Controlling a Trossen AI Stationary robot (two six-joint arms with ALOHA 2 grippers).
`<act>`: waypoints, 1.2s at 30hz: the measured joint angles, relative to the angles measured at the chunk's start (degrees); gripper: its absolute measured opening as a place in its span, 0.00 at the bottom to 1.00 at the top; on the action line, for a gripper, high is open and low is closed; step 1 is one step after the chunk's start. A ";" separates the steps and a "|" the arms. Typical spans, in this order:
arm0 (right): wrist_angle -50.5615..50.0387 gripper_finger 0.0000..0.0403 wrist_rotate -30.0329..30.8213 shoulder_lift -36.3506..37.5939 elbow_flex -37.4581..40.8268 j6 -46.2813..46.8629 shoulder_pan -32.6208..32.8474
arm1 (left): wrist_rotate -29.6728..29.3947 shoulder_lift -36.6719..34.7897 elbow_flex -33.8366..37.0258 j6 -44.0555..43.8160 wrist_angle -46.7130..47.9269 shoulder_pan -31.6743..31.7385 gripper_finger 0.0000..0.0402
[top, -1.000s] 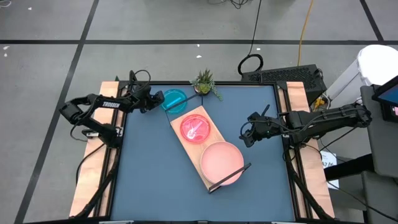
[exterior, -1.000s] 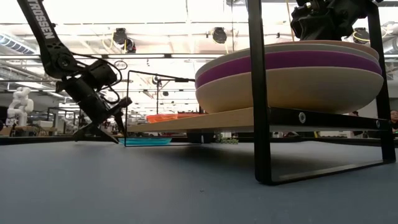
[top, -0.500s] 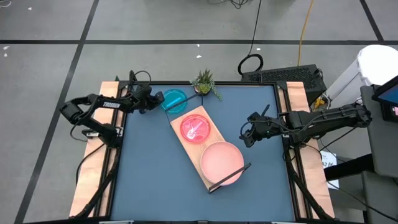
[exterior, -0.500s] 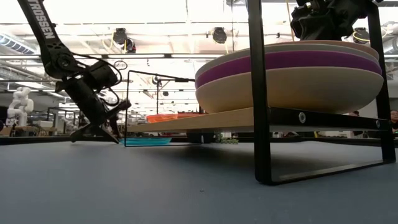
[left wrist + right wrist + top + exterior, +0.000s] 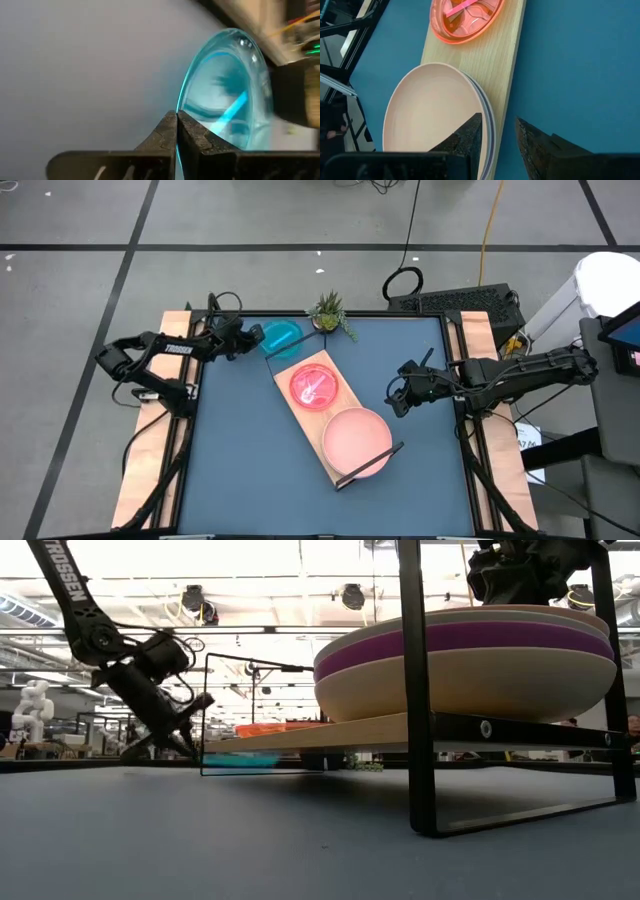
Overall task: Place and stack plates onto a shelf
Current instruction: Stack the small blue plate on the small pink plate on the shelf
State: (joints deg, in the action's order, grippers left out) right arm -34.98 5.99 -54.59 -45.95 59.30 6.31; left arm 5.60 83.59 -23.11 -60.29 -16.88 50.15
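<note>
A cyan translucent plate (image 5: 281,338) is coming up off the blue table at its far left, and my left gripper (image 5: 248,342) is shut on its rim. The light wooden shelf (image 5: 301,417) runs slantwise across the table's middle. On its near end stands a stack of large plates (image 5: 465,665), cream under purple, with a salmon pink one (image 5: 356,438) on top. Toward the far end sits one small red-orange plate (image 5: 315,387). My right gripper (image 5: 395,398) hangs open in the air, right of the shelf. My left gripper pinches the cyan plate's rim (image 5: 177,131) between its two fingers, on the side toward the table's left edge. The fingers slant down at it from the table's left. In the left wrist view a thin cyan edge shows between the closed fingertips (image 5: 192,134).
A small potted plant (image 5: 328,312) stands at the table's far edge, just right of the cyan plate. The shelf's black wire frame (image 5: 415,690) rises at both ends. Bare blue tabletop (image 5: 240,460) lies near and left of the shelf.
My left gripper has shut on the cyan plate's rim: its fingers stood apart a second ago and now meet at the edge.
</note>
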 joint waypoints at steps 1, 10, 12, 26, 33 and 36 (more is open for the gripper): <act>0.00 0.25 -0.01 -0.01 0.00 -0.01 0.00 | 0.28 -0.53 0.00 -0.28 -1.03 0.00 0.01; 0.00 0.25 -0.01 -0.02 0.00 -0.01 0.00 | 0.33 -8.58 0.00 -0.70 -2.91 0.00 0.01; 0.00 0.25 -0.01 0.00 0.00 -0.01 0.00 | 0.33 -10.81 0.00 -0.70 -2.88 0.00 0.01; 0.00 0.25 0.23 -0.01 0.00 -0.43 0.00 | 0.31 -28.65 -0.02 -3.74 -2.75 -1.63 0.01; 0.00 0.25 1.50 0.00 0.00 -0.44 0.00 | 0.31 -36.05 -0.04 -5.59 -2.71 -6.68 0.01; 0.02 0.25 1.50 -0.01 0.00 -0.43 0.00 | 0.29 -38.57 -0.04 -6.26 -2.76 -9.88 0.01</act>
State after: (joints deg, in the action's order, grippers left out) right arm -34.96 7.49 -54.60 -45.95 58.87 6.31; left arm 5.89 45.02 -23.16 -66.54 -19.65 40.27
